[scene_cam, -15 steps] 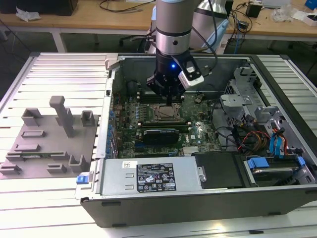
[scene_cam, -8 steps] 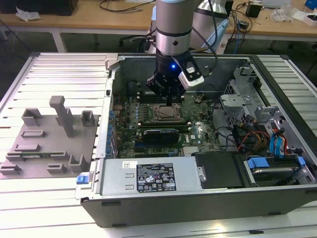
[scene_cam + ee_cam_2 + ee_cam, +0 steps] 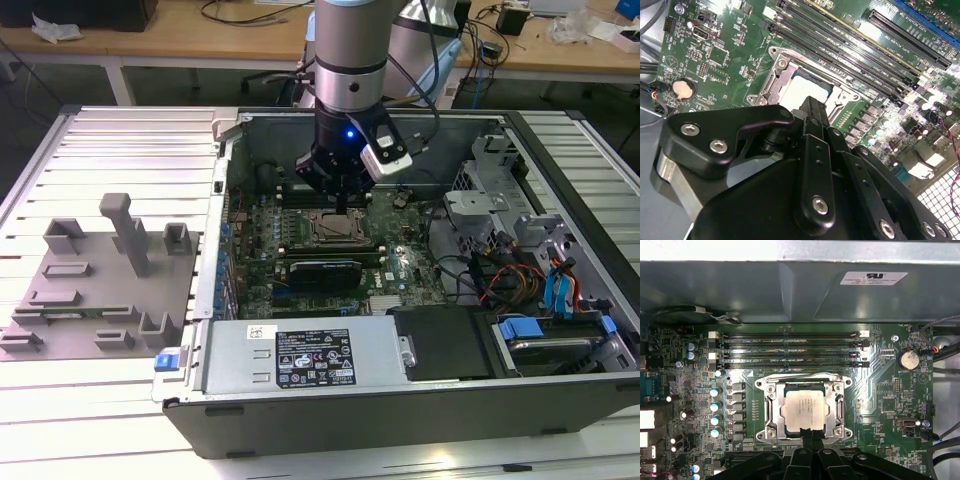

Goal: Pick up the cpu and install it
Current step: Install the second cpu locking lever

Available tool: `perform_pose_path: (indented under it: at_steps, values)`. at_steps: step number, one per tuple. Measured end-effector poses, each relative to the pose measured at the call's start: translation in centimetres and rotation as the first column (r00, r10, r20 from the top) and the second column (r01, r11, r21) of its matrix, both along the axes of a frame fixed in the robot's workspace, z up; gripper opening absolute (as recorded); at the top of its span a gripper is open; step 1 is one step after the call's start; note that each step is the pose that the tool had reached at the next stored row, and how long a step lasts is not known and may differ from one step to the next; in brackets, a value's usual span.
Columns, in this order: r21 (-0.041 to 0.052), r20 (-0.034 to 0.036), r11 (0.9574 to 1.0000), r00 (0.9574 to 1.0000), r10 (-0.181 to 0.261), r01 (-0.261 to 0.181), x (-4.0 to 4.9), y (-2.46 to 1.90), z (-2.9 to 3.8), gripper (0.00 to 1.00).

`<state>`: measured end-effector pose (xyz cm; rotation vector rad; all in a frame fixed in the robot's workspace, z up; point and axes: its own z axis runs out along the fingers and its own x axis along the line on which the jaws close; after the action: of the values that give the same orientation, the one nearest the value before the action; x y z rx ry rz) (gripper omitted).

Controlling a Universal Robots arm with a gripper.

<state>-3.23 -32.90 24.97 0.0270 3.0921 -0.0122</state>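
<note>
The cpu [image 3: 804, 406], a silvery square chip, lies flat inside the open socket frame [image 3: 767, 407] on the green motherboard; in the second wrist view the cpu [image 3: 807, 86] shows just past my fingertips. My gripper [image 3: 811, 433] is shut, with its black fingers [image 3: 812, 107] pressed together at the chip's near edge and nothing between them. In the exterior view the gripper [image 3: 340, 205] hangs straight down inside the computer case, just above the cpu [image 3: 333, 228] in its socket.
Memory slots [image 3: 790, 347] run beside the socket. A dark expansion card [image 3: 322, 272] lies in front of it, the power supply [image 3: 300, 360] beyond that. Drive cages and cables [image 3: 530, 280] fill the case's right. A grey fixture tray [image 3: 100, 290] sits outside, left.
</note>
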Motion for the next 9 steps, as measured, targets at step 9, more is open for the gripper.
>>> perform_pose_path:
  at_steps: [9]
  values:
    - [-0.0001, -0.0001, 1.0, 1.0, 0.0, 0.0, -0.08, -1.6, -0.01, 0.11]
